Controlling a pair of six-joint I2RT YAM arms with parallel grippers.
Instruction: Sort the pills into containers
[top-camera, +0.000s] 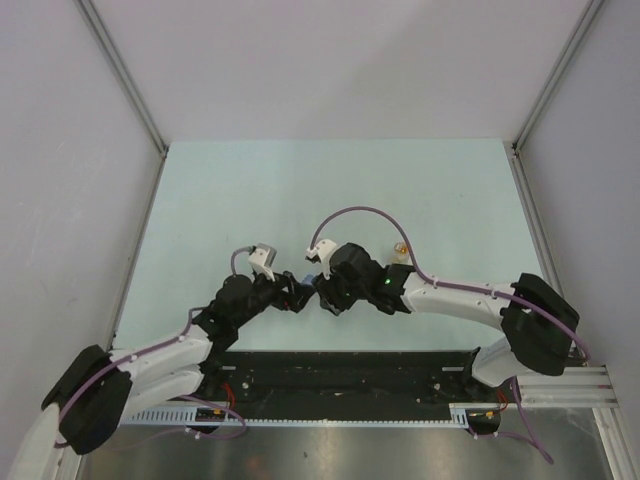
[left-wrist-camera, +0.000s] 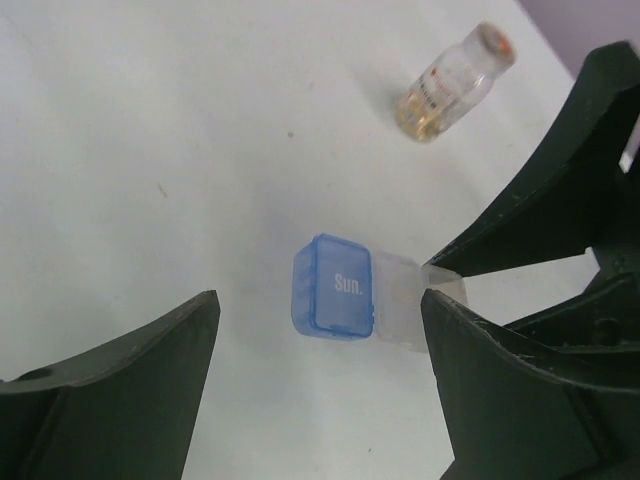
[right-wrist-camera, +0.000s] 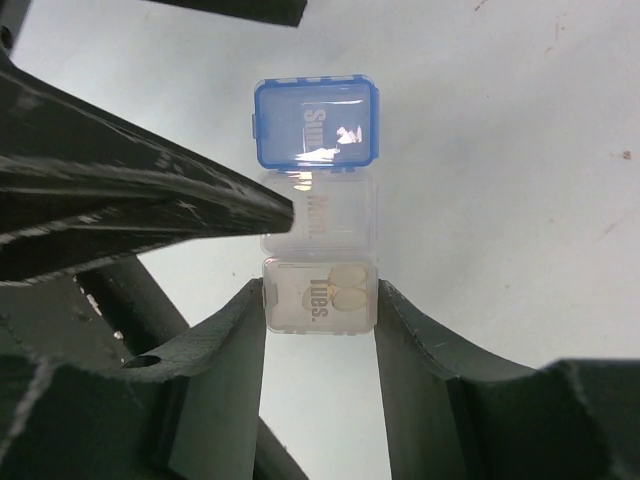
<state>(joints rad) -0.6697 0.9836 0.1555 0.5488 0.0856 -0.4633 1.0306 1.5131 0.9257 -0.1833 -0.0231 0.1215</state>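
Grip: the right hand (right-wrist-camera: 320, 300) clamps the Tues. compartment (right-wrist-camera: 318, 318) of the pill organizer (right-wrist-camera: 318, 215) by both side walls, holding the strip above the table (left-wrist-camera: 150, 120). The left hand (left-wrist-camera: 318, 305) is released, jaws spread to either side of the blue Sun. lid (left-wrist-camera: 333, 288). For clean lid work, hold the strip flat and press one fingertip at the lid edge only. Two tan pills (right-wrist-camera: 345, 288) show through the Tues. wall; none is visible in Mon. The vial (left-wrist-camera: 450, 85) stands upright, well apart, with amber contents.
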